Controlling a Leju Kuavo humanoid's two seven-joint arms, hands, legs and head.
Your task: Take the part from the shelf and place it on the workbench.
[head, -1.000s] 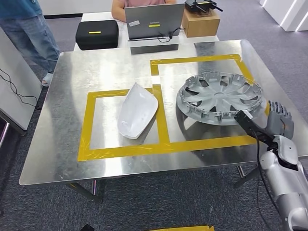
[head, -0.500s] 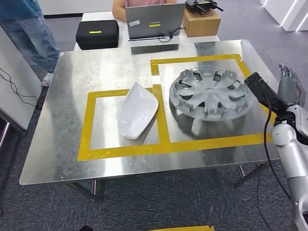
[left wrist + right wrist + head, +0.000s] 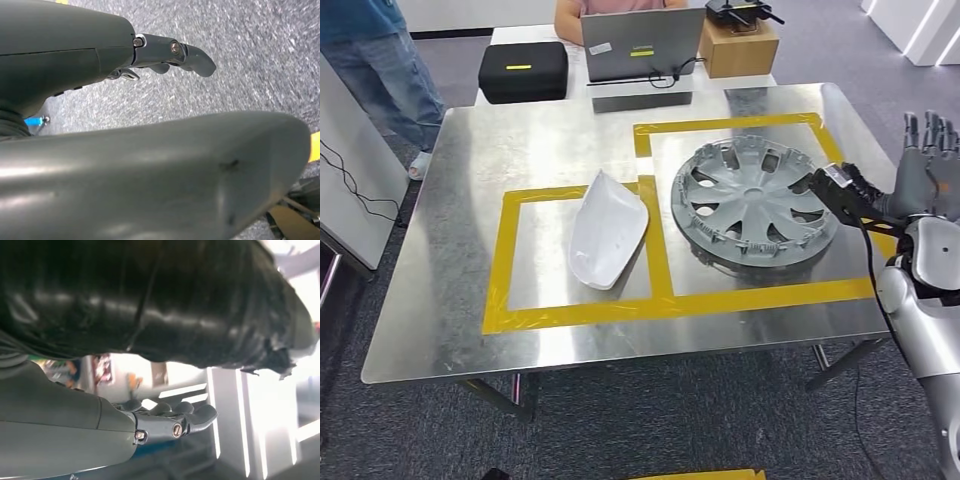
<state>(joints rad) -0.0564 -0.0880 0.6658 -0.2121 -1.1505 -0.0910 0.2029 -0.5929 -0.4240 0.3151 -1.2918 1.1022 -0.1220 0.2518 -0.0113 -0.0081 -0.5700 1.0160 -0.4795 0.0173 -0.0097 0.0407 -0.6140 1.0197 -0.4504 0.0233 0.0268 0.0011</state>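
A grey wheel cover lies flat on the metal workbench, inside the right-hand yellow tape frame. Just past its right rim, my right hand is raised off the table with fingers spread and nothing in it. The right wrist view shows that hand's fingers straight and bare. A white curved shell part rests in the left tape frame. My left hand hangs over grey carpet, fingers extended, holding nothing.
Behind the workbench stand a black case, a laptop and a cardboard box, with a person seated there. Another person stands at the far left. A grey panel with cables sits left of the table.
The wheel cover was tilted at the right edge with my right hand on its rim; it slid left and now lies flat. My right hand let go and lifted up to the right.
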